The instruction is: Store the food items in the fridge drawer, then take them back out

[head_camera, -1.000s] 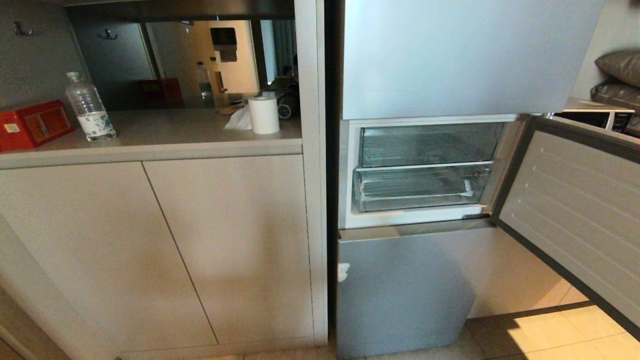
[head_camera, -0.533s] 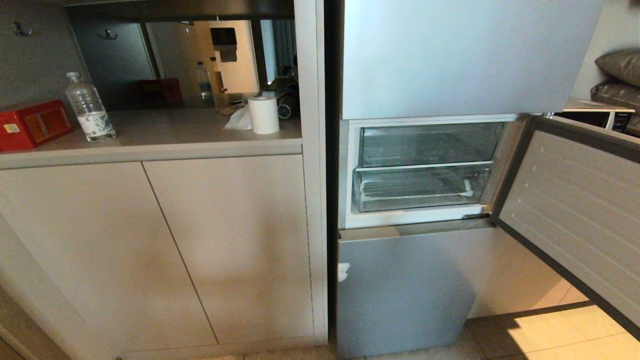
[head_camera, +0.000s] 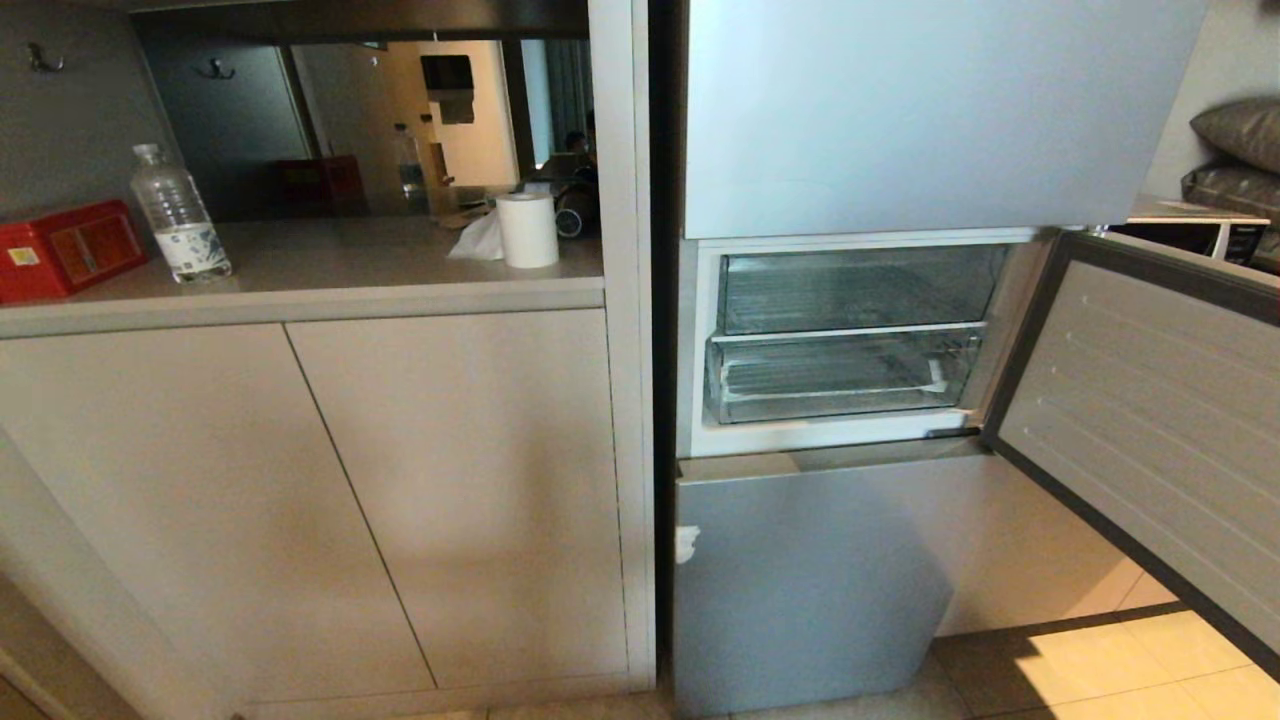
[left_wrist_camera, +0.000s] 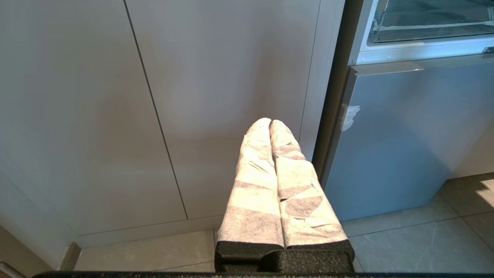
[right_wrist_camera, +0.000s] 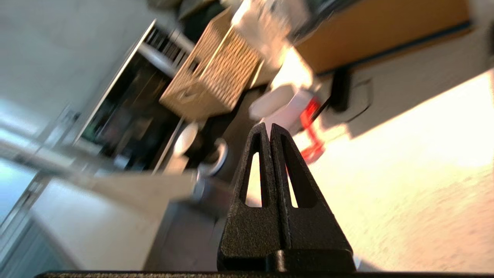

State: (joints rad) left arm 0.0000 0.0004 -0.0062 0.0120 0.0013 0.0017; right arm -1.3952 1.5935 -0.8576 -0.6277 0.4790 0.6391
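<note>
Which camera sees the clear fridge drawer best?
The head view: the whole drawer shows through the open fridge door, and it looks empty. The left wrist view catches only its bottom edge. The right wrist view doesn't show it.

We find almost nothing changed in the head view. The soft shadow on the beige flat-fronted cabinet doors [head_camera: 450, 500] has drifted slightly, and the red reflection in the dark mirror panel [head_camera: 320, 180] has dimmed.
</note>
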